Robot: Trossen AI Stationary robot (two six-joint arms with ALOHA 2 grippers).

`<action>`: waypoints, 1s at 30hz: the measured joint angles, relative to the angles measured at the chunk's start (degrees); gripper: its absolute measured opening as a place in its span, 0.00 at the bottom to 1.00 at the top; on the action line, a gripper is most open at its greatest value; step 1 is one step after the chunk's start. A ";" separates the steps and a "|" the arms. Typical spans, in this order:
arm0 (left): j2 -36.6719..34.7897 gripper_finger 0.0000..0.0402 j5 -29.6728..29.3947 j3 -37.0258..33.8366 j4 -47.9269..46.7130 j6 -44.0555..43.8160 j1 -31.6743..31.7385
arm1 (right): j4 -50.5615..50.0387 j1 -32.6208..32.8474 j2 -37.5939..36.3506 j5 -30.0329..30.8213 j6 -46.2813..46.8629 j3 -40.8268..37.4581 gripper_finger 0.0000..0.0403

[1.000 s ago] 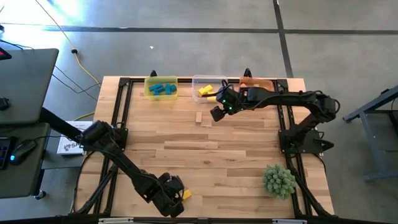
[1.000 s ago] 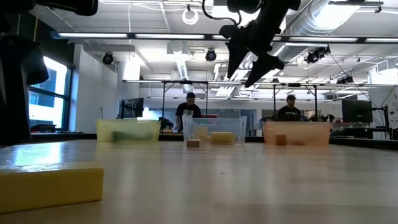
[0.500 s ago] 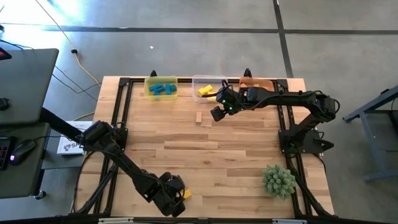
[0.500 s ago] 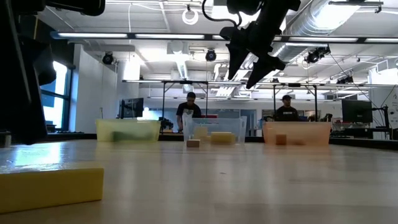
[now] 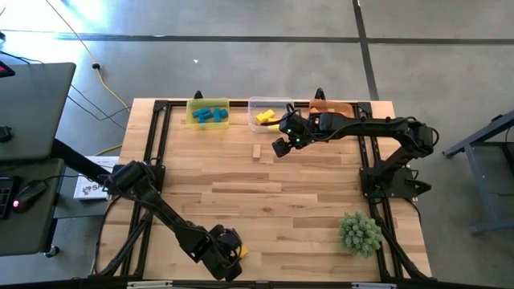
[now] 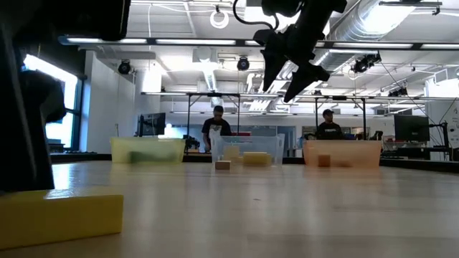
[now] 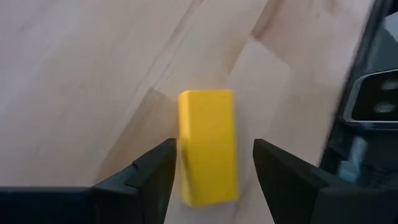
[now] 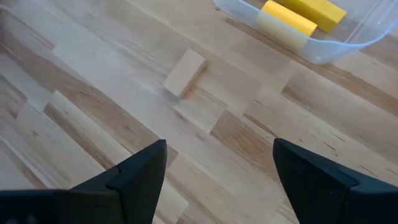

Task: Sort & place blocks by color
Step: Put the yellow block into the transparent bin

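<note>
At the near edge of the tabletop we have brought our left hand down over the yellow bar; in the last second it has shifted slightly, so the bar now lies squarely between the released fingers, not yet clamped. That suggests the next grasp is close, and this bar should then go to the clear bin where other yellow pieces lie. Farther out, our right hand hangs open above a plain wood block, unchanged from a moment ago. Beyond it stand the yellow bin with blue blocks and the orange bin. The planked wood is otherwise bare except for a green plant ball. Two people stand in the workshop behind.
</note>
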 joint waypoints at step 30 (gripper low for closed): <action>3.75 0.34 -3.75 0.41 -4.88 13.03 1.59 | 0.15 0.00 0.00 -0.20 -0.01 0.00 0.70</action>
